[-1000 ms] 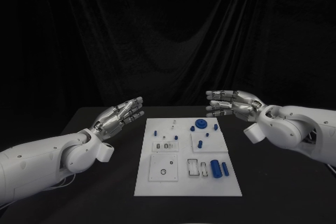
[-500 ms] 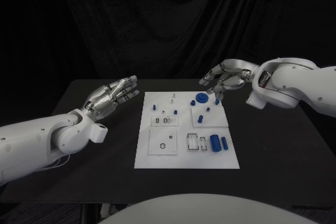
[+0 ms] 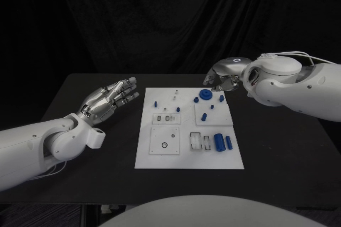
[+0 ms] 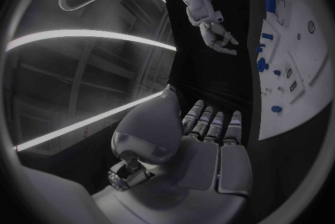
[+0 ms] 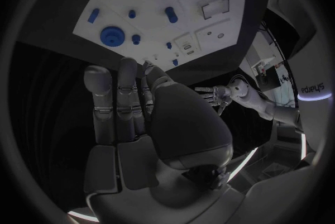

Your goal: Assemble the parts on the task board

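— Silver fingers spread flat: that is the left hand (image 3: 108, 98), palm up, just beside the far-left corner of the task board (image 3: 188, 158), over the black table (image 3: 284, 158). It holds nothing and touches nothing.

— And the right hand (image 3: 221, 79)?

— It hangs over the far right corner of the board, fingers curled downward and loosely apart, with nothing between them that I can make out. From the left wrist camera the same hand (image 4: 218, 38) shows its fingers bent in a loose claw, clear of the board. Its own wrist camera shows the fingers (image 5: 115, 95) bent side by side, pointing at the board.

— What lies under it?

— A round blue gear-like part (image 3: 204, 94), knobby at its rim, with a raised hub, at the board's far edge. Close round it stand small blue pegs (image 3: 212, 107), short and cylindrical, on a raised square plate (image 3: 226, 119) at the board's far right.

— Anything nearer?

— A larger blue cylinder (image 3: 219, 142) lies on its side near the board's right edge, with a slimmer blue pin (image 3: 228, 142) just beside it. Next to them are two rectangular slots (image 3: 195, 140) cut in the white surface. To the left of these sits a square plate with a round hole (image 3: 165, 145). The board itself is matt white, flat and rectangular.

— Does either hand touch a part?

— No, both are apart from them.
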Tool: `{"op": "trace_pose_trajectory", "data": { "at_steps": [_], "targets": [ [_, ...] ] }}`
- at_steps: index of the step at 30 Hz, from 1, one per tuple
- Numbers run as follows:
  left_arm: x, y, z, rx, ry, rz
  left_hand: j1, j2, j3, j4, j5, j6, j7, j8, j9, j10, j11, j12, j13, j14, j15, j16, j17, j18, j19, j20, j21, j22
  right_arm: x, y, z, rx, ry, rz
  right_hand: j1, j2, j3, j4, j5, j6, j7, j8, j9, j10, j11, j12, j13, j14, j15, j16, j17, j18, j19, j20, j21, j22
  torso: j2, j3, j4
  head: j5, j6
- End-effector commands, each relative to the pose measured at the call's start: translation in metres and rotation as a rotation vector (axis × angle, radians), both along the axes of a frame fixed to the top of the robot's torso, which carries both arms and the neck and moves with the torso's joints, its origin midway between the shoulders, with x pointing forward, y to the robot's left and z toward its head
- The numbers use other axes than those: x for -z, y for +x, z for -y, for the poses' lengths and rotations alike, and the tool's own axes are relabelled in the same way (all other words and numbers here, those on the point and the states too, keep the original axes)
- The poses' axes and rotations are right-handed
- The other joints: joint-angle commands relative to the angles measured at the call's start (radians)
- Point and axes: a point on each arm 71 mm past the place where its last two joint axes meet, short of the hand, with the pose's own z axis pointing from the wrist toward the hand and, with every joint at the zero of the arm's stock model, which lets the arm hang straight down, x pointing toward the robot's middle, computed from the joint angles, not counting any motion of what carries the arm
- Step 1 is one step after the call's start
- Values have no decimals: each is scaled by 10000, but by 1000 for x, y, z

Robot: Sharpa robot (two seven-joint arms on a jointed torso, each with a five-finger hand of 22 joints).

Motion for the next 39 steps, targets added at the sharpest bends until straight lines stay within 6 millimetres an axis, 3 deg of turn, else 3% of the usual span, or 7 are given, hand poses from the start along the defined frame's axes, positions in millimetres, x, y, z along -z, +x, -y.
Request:
{"op": "trace_pose_trajectory", "data": {
  "at_steps": [1, 7, 13, 16, 19, 33, 39],
  "targets": [
    [-16, 0, -4, -561, -1592, 1441, 150, 18, 50, 0, 105, 111, -4, 52, 18, 9, 60, 62, 8, 44, 32, 35, 12, 182, 9, 81, 69, 2, -2, 3, -1, -8, -872, 1356, -50, -139, 162, 43, -22, 45, 20, -70, 33, 30, 0, -92, 14, 167, -14, 435, 547, -233, 126, -9, 419, 562, 205, -42, 152, -167, 3],
    [-16, 1, -3, -584, -1697, 1377, 212, 13, 76, -8, 193, 130, -9, 60, 19, -1, 60, 77, 6, 43, 36, 34, 11, 183, 7, 86, 69, 0, 2, 5, -5, -144, -933, 1456, -89, -213, 316, 79, -59, 3, -7, -131, 50, 71, -8, -132, 21, 266, -21, 755, 958, -290, 214, -12, 755, 1031, 445, -42, 480, -578, 3],
    [-16, 0, -2, -542, -1744, 1330, 312, 9, 120, -23, 311, 160, 8, 69, 21, -20, 61, 98, 3, 45, 49, 34, 11, 181, 6, 96, 70, -2, 9, 6, -6, -263, -925, 1383, -206, -291, 413, 171, -226, -19, -21, -178, 70, 182, -8, -134, 35, 491, -25, 1218, 1616, -378, 411, -13, 1179, 1643, 587, -82, 500, -654, 3],
    [-16, 0, -2, -521, -1766, 1321, 391, 8, 154, -40, 404, 178, 27, 75, 22, -30, 67, 115, 2, 43, 56, 33, 10, 180, 2, 103, 68, -5, 14, 5, -6, -275, -969, 1272, -412, -363, 391, 324, -688, -20, -23, -205, 94, 208, 8, -157, 40, 521, -12, 1355, 1781, -396, 414, 0, 1310, 1841, 620, -91, 512, -713, 9],
    [-16, -1, -2, -512, -1779, 1314, 428, 6, 170, -47, 454, 187, 30, 77, 22, -35, 70, 121, 1, 42, 56, 33, 10, 181, 4, 104, 70, -4, 20, 5, -6, -292, -994, 1154, -462, -380, 386, 366, -777, -24, -13, -215, 104, 262, 28, -144, 50, 567, -3, 1454, 1935, -425, 476, 9, 1424, 2018, 647, -104, 517, -736, 49],
    [-16, 0, -2, -460, -1804, 1278, 525, 8, 212, -61, 589, 232, 41, 90, 28, -52, 78, 137, -1, 42, 69, 32, 10, 179, 0, 114, 68, -7, 41, 10, -4, -195, -1161, 796, -450, -376, 445, 380, -621, -6, 17, -222, 125, 372, 56, -140, 54, 626, 16, 1565, 2086, -449, 529, 27, 1545, 2206, 603, -171, 531, -681, 3],
    [-16, -1, -4, -476, -1781, 1255, 584, 9, 243, -75, 657, 287, 63, 107, 36, -50, 88, 156, 1, 46, 72, 34, 11, 180, -2, 121, 67, -8, 45, 11, -4, -237, -1144, 774, -393, -366, 573, 365, -287, 7, -41, -240, 146, 319, 65, -252, 27, 566, 26, 1543, 2061, -440, 466, 42, 1554, 2254, 593, -173, 537, -688, 3]
  ]
}}
